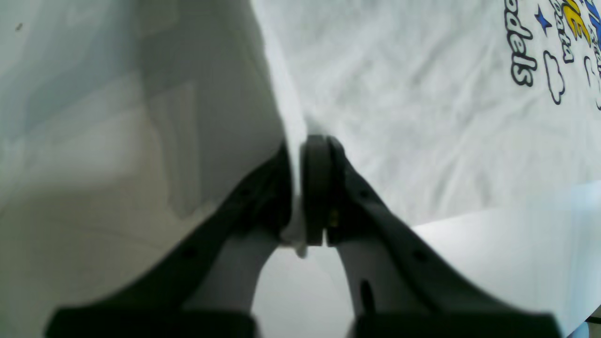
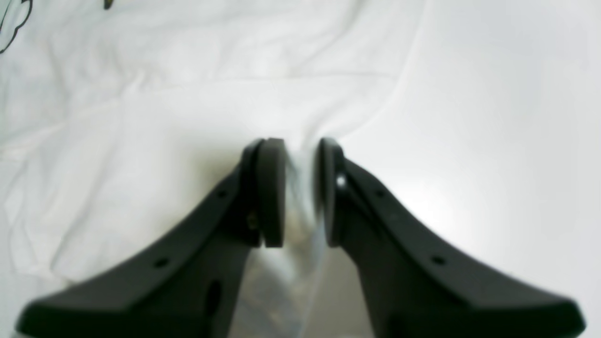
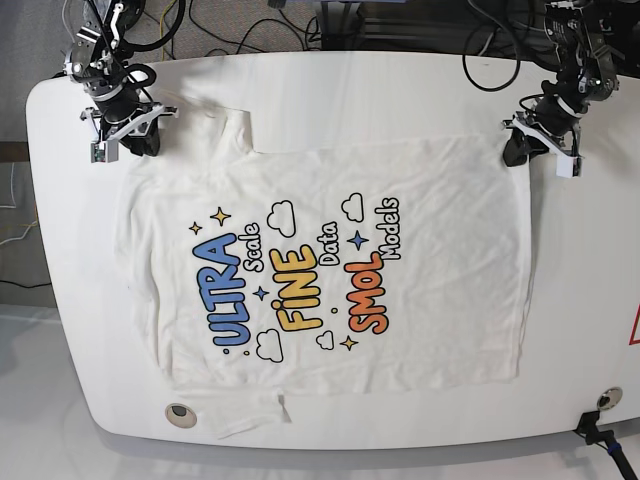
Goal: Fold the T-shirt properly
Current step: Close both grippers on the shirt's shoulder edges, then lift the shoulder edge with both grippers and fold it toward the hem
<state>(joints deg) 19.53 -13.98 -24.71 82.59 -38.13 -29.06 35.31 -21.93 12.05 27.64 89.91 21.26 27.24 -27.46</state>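
Note:
The white T-shirt [image 3: 420, 300] lies partly on the white table [image 3: 350, 90], its far edge held up, print side up, showing blue "ULTRA", yellow "FINE" and orange "SMOL". Its sleeves are at the left end and its hem to the right. My right gripper [image 3: 127, 150] is at the shirt's far left corner. In the right wrist view it [image 2: 300, 188] is shut on a pinch of the shirt's [image 2: 141, 141] edge. My left gripper [image 3: 516, 150] is at the far right corner. In the left wrist view it [image 1: 298, 188] is shut on a lifted edge of the shirt [image 1: 399, 94].
Cables [image 3: 250, 30] run along the table's far edge behind both arms. A round grommet [image 3: 180, 413] sits near the front left edge and a black fitting [image 3: 600, 402] at the front right corner. Bare tabletop [image 1: 516, 244] [image 2: 493, 117] borders the shirt.

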